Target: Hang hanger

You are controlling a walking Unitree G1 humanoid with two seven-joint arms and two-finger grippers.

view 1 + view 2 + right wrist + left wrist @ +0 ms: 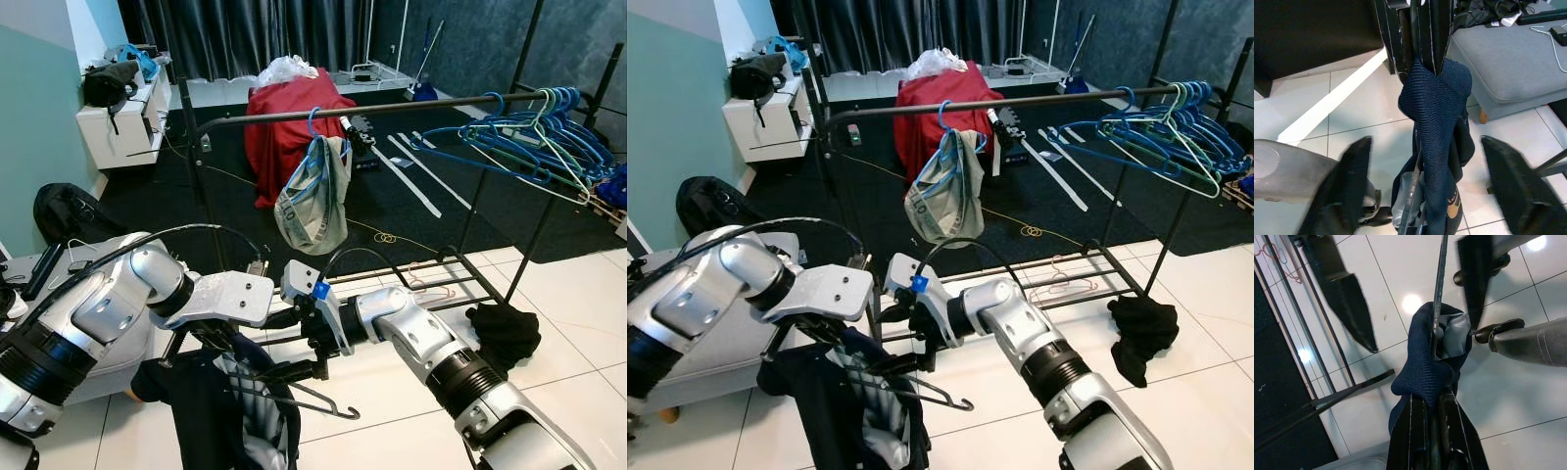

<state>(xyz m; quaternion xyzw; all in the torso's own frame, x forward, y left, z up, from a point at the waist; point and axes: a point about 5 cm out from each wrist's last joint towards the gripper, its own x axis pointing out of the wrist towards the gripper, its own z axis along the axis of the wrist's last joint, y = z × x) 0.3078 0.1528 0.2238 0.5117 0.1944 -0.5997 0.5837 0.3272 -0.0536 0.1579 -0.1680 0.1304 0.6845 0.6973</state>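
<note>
Two pincers meet low over the floor tiles: the left pincer (pixel 227 345) is clenched on a hanger (pixel 304 392) draped with a navy garment (pixel 1432 112). The right pincer (pixel 1425 193) is spread wide around it, well below the rail (pixel 392 108).

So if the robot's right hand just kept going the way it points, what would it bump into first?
Most likely the dark blue garment hanging from the left hand. It sits between the right hand's open fingers, though how far ahead is hard to judge.
</note>
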